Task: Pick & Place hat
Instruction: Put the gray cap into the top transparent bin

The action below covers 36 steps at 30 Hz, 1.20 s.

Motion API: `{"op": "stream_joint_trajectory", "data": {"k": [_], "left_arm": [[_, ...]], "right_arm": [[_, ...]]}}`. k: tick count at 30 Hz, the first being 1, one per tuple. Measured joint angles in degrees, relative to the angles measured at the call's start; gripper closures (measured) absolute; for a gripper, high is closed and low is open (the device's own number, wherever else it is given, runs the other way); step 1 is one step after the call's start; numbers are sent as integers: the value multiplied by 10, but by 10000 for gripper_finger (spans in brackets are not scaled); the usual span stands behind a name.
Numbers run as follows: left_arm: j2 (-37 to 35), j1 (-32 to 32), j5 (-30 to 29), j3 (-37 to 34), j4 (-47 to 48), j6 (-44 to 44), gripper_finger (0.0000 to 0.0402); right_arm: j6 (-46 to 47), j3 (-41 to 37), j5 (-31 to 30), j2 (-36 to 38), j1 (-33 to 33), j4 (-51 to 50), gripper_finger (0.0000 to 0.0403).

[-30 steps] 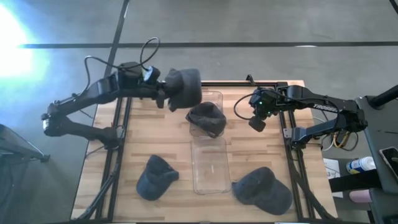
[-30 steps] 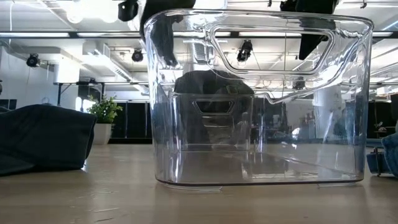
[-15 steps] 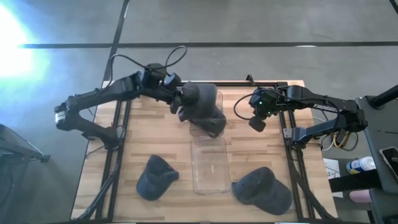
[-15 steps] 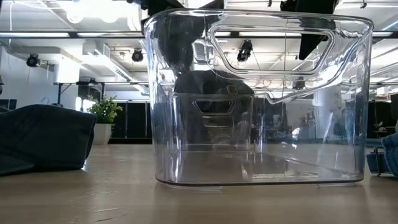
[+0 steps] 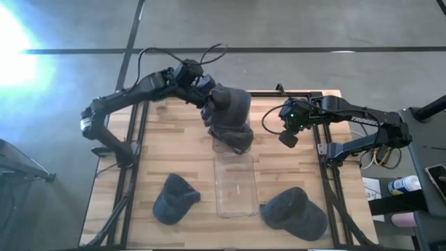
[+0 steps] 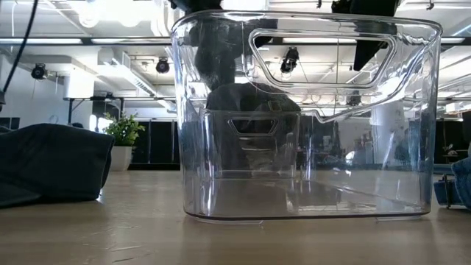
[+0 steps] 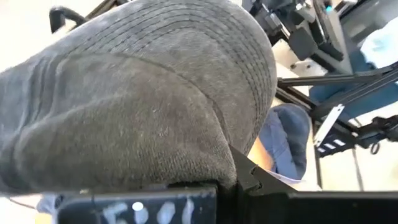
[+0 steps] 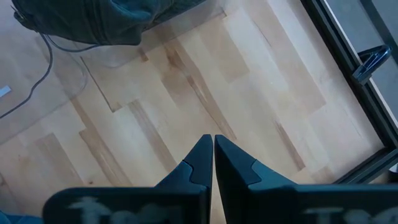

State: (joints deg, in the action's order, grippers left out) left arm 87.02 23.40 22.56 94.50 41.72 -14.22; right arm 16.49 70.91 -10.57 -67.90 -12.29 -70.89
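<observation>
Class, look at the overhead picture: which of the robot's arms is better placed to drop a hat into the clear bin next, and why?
The left. Its gripper holds a grey hat over the far end of the clear bin, above a hat already inside. The right gripper hangs off to the side, jaws shut and empty.

Left gripper [image 5: 209,103] fingertips buried under the held hat [image 5: 230,104]; far bin [image 5: 233,129] mostly covered by hats; right hat [image 6: 462,180] cut by low view's edge; left hat [image 6: 48,163] likewise cropped.
</observation>
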Motion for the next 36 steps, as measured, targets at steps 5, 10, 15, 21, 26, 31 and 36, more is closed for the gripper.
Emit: {"op": "stream_joint_trajectory", "data": {"k": [5,10,15,21,26,31,36], "left_arm": [[69,0,-1,101,106,51,402],[131,-4,-2,158,180,88,402],[173,-9,0,159,217,110,402],[202,-12,16,159,236,146,401],[228,-15,50,159,247,162,401],[268,-16,50,159,270,177,401],[288,-17,49,159,279,184,401]], "right_arm": [[0,0,0,0,0,1,390],[0,0,0,0,0,1,390],[-2,0,0,0,0,1,390],[-7,0,0,0,0,1,390],[-7,0,0,0,0,2,390],[-4,0,0,0,0,4,390],[-4,0,0,0,0,5,390]]}}
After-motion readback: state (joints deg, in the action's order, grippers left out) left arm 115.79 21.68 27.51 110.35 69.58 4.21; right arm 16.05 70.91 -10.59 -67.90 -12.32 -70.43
